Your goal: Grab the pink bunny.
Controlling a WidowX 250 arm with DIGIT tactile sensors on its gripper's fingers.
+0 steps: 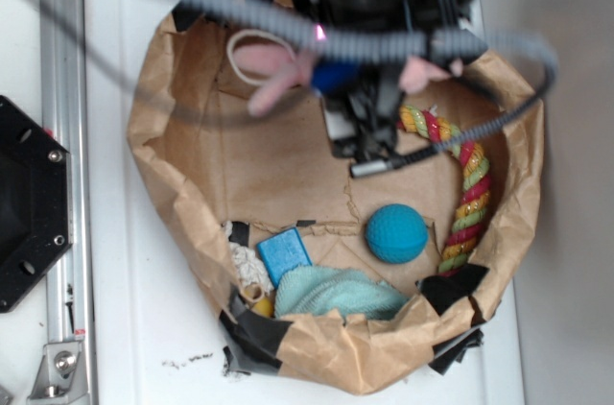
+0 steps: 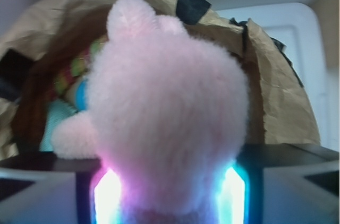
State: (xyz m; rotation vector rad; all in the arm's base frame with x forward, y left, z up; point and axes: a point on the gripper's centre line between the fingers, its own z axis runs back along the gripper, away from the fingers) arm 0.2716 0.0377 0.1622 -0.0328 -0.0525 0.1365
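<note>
At the left of the paper bag, pink limbs of the pink bunny are seen; its body is pinched in the closed tool. A firm, steady squeeze is advised so the plush is not dropped.

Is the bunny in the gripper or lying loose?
In the gripper: wrist view shows the bunny filling the gap between lit fingers.
</note>
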